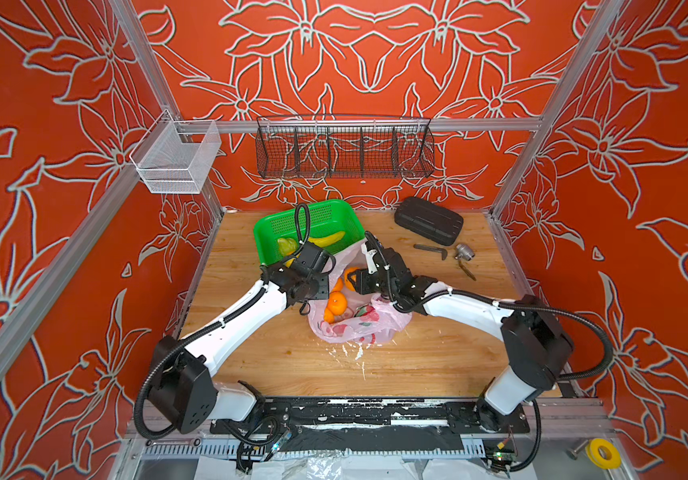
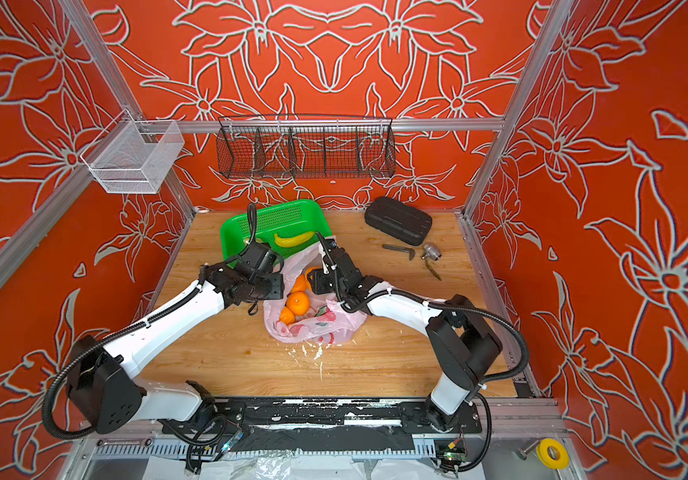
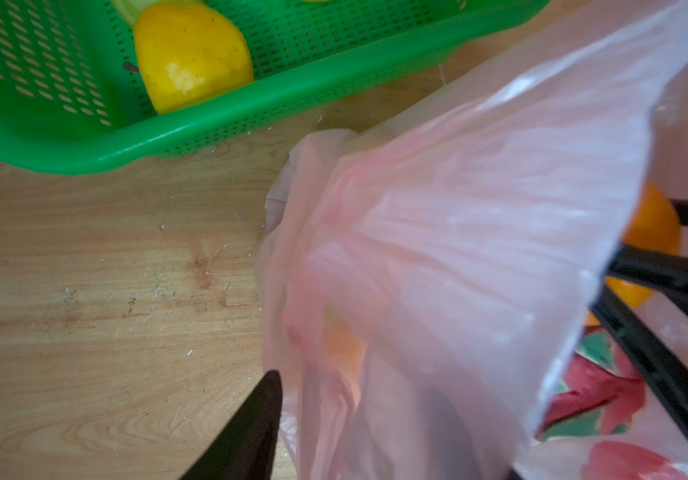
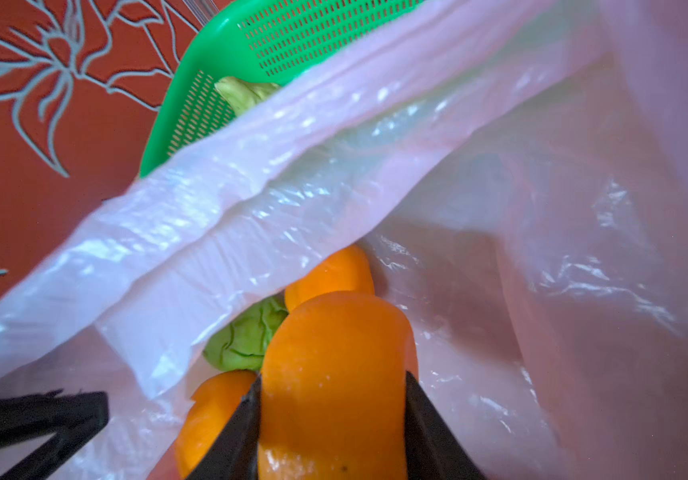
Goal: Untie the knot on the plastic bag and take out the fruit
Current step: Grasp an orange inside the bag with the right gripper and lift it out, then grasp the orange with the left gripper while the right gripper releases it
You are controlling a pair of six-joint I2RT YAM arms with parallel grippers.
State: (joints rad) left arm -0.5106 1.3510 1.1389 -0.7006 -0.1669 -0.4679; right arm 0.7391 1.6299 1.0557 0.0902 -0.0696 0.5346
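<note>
Orange (image 4: pixel 334 332) clamped in right end effector (image 4: pixel 332 376) | left end effector (image 3: pixel 355 386) released | scuffed wood table (image 1: pixel 292 365) | red floral walls (image 1: pixel 355 62)

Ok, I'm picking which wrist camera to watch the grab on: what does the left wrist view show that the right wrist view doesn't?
Only left wrist: the yellow fruit in the green basket, and bare wooden table. Only right wrist: a knobbly green fruit inside the plastic bag, and the right gripper closed on the orange from both sides. Both: the bag, the basket and that orange.
</note>
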